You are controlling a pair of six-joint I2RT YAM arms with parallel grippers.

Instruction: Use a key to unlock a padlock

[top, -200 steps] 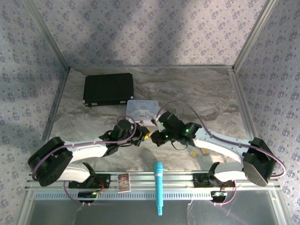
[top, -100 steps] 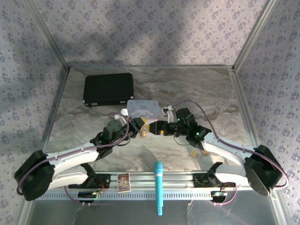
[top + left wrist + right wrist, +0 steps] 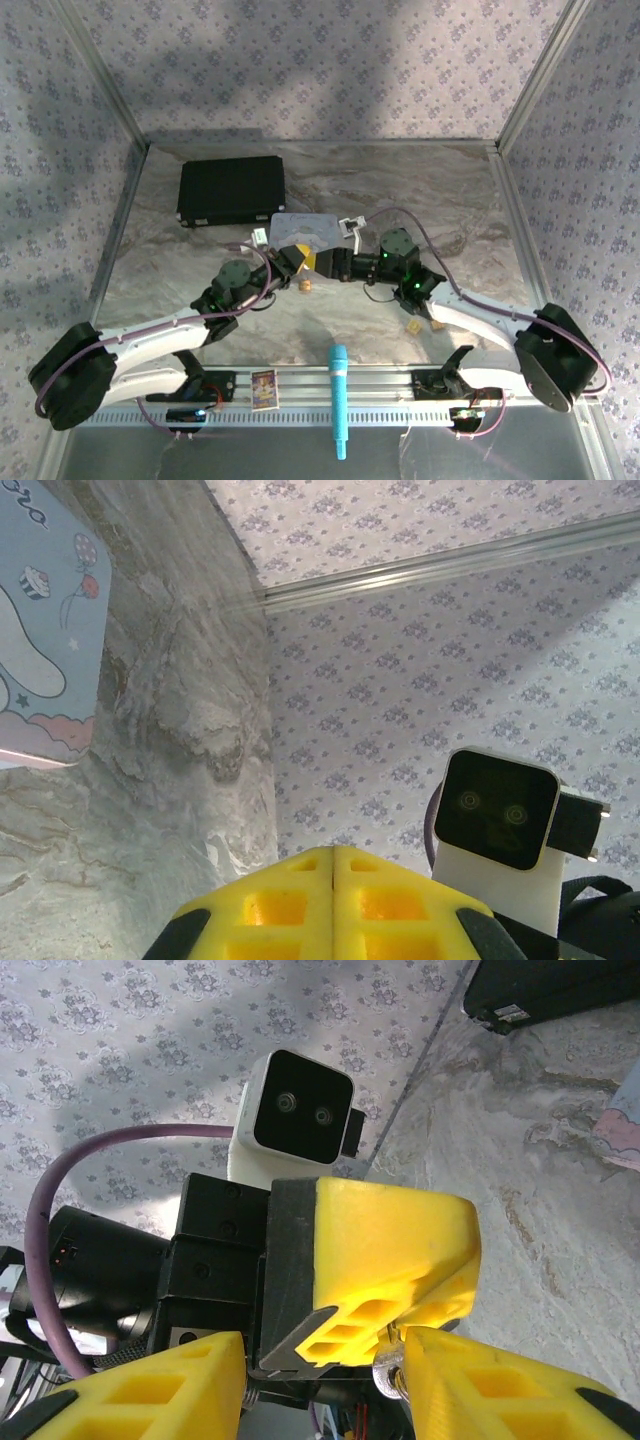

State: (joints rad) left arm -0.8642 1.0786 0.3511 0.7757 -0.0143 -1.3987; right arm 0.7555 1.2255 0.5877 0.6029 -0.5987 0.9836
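The marble table (image 3: pixel 450 200) is the biggest thing here. A flat black case (image 3: pixel 231 190) lies at its far left. A pale blue tin (image 3: pixel 305 229) sits in the middle, just behind the two grippers. The tin has a white cartoon animal and a cupcake on its lid. There are some letters at its corner, but they are cut off and I cannot read them.

A long turquoise stick (image 3: pixel 339 400) lies at the near edge. Left of it is a little picture card (image 3: pixel 264 388). Its print is too small to read.

The two arms reach in from both sides and meet nose to nose in front of the tin. The left gripper (image 3: pixel 303 262) has its yellow fingers pressed tight together. The right gripper (image 3: pixel 335 266) has its fingers apart, and the tip of the left gripper sits in the gap between them.

Two small tan blocks (image 3: pixel 413 327) lie near the right arm.

The padlock (image 3: pixel 305 287) is a tiny gold bit lying on the table. It is just below the left gripper's tip, on the near side, and no finger touches it.

The key (image 3: pixel 295 1345) looks like a thin silver strip. It pokes out at the left gripper's tip, inside the right gripper's open gap. The left gripper's fingers hold it.
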